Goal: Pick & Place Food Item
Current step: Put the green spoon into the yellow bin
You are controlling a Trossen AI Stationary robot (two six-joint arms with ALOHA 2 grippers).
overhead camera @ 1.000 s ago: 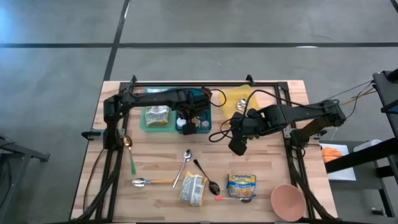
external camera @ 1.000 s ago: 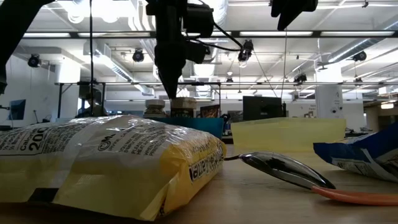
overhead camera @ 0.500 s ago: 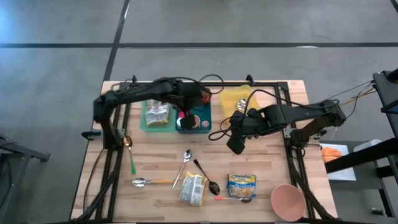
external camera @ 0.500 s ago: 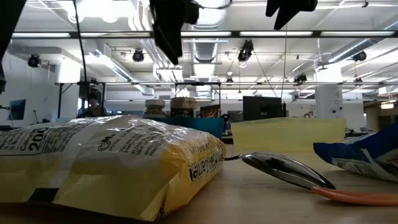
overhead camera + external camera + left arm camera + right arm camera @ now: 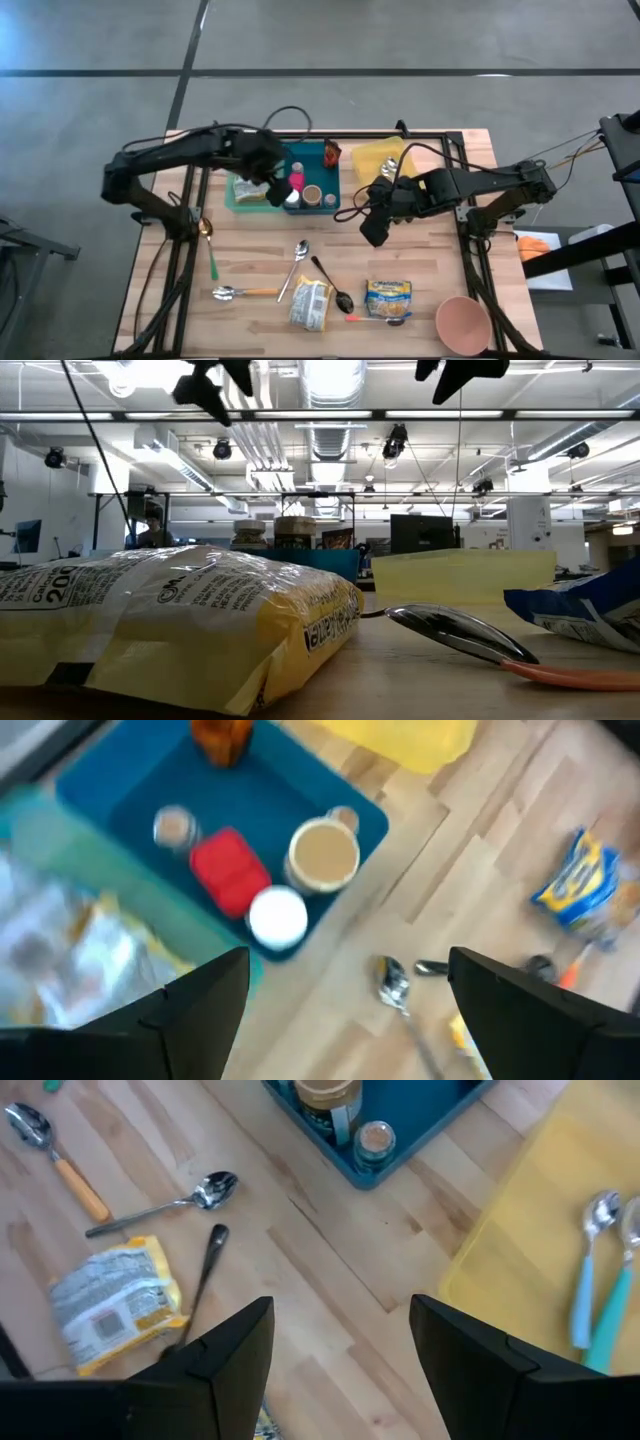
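Now, step: between picks; both arms aloft.
Left end effector [image 5: 340, 990]: released, empty, above blue tray [image 5: 322, 168].
Right end effector [image 5: 340, 1340]: released, empty.
Food: yellow packet [image 5: 310, 303] on surface [image 5: 430, 260].
Next: descend onto packet.

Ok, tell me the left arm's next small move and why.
Probably swing the left pincer, open and empty above the green tray, toward the table's front and lower it over the yellow food packet. That packet lies loose on the wood, outside any tray. The right pincer hangs open over bare table.
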